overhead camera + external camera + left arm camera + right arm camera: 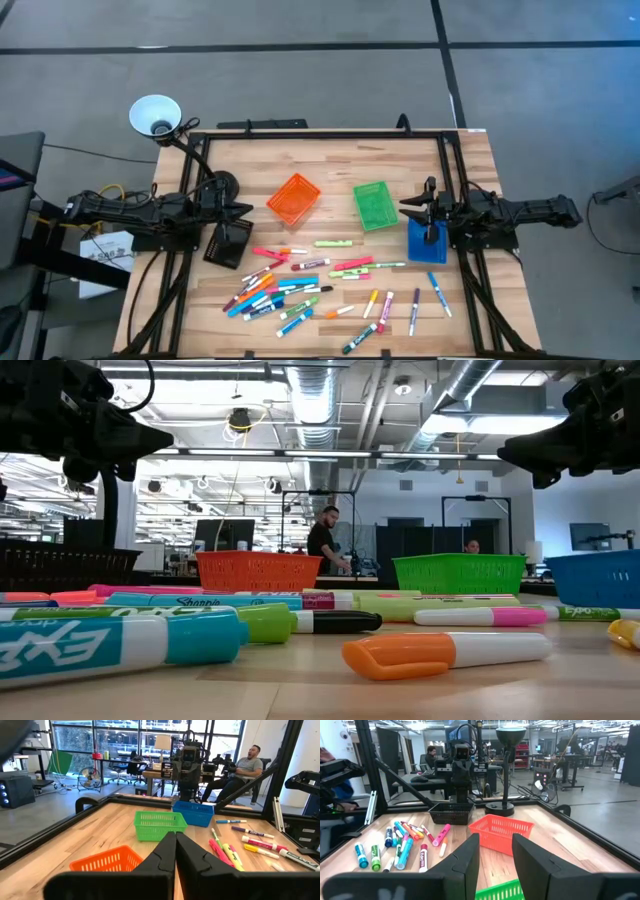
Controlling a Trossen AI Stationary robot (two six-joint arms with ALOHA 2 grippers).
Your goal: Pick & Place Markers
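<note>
Thin capped plastic markers [310, 290] in many colours lie crowded along the wooden worktop's [480, 160] near edge, none binned. Behind them stand black, orange, green and blue mesh bins [427, 240]. The left gripper [238, 210] waits, jaws shut; the right gripper [412, 207] hangs narrowly parted, empty. Packed markers risk a double pick.

Left end effector [175, 851] with fingers pressed together at 6 o'clock, orange bin [106, 860] at 7 o'clock, green bin [159, 824] and blue bin [194, 813] toward 12, markers [235, 851] strewn on wooden bench [80, 837] at 3 o'clock, seated person [239, 774] beyond.
</note>
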